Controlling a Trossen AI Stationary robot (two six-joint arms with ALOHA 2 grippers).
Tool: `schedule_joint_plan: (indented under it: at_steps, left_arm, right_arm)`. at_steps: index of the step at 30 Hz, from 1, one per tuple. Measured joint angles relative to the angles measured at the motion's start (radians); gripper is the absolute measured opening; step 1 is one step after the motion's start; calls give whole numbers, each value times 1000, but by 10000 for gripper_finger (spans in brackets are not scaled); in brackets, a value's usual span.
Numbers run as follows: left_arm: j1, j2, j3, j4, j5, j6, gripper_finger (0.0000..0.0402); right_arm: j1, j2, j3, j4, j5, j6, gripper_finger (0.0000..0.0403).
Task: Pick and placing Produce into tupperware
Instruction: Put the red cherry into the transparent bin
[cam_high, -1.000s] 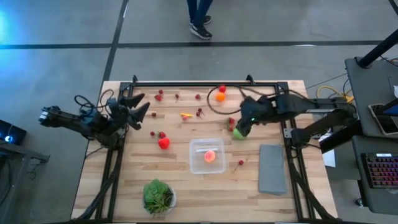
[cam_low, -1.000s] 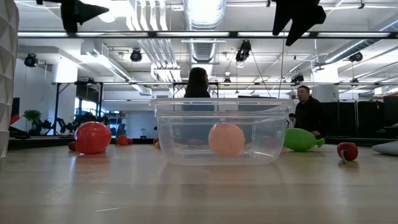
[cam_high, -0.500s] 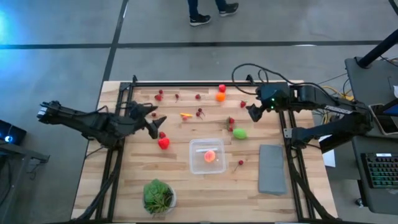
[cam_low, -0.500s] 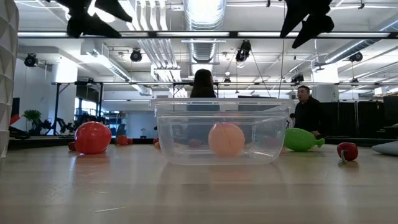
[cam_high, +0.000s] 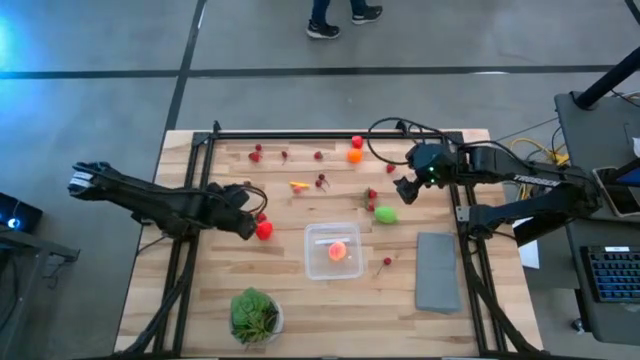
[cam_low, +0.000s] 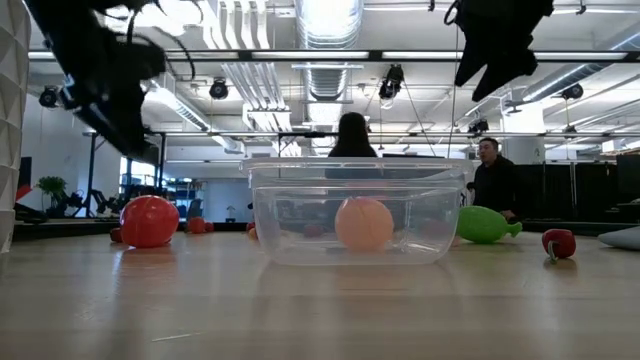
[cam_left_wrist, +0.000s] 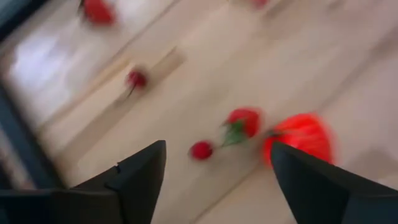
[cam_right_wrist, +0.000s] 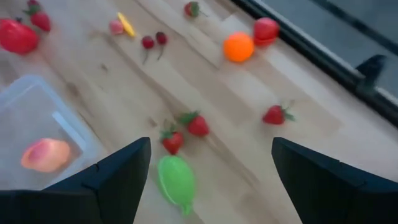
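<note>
Tupperware (cam_high: 333, 250) with one peach-colored fruit (cam_high: 338, 250) inside sits between both arms. Right gripper (cam_high: 404, 190) has pulled back, wide and empty, green fruit (cam_high: 386, 214) just below. Left gripper (cam_high: 243, 212) has swung in, fingers apart, beside the big red fruit (cam_high: 263, 230), likely next.

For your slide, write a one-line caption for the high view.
Left tool reaches toward a large red fruit beside the clear tupperware, which holds one peach-coloured piece.

Robotics lab, exposed ceiling ducts (cam_low: 330, 40), concrete floor (cam_high: 400, 100)
</note>
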Motion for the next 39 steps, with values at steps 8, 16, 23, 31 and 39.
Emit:
schedule_joint_plan:
  at_steps: [8, 16, 23, 31, 39]
  left_arm:
    - [203, 17, -17, -25, 150, -81, 221]
    - [274, 17, -17, 140, 182, 744, 216]
    - [330, 79, -54, 218, 214, 886, 216]
    - [422, 247, -45, 163, 391, 726, 216]
    - [421, 282, 33, 104, 394, 815, 216]
  right_arm:
    - [-4, 0, -55, 157, -100, 27, 327]
    - [-72, 0, -55, 156, -103, 103, 327]
    - [-73, 0, -63, 159, -103, 135, 327]
    - [-76, 0, -65, 165, -100, 143, 327]
    - [-76, 0, -66, 165, -99, 135, 327]
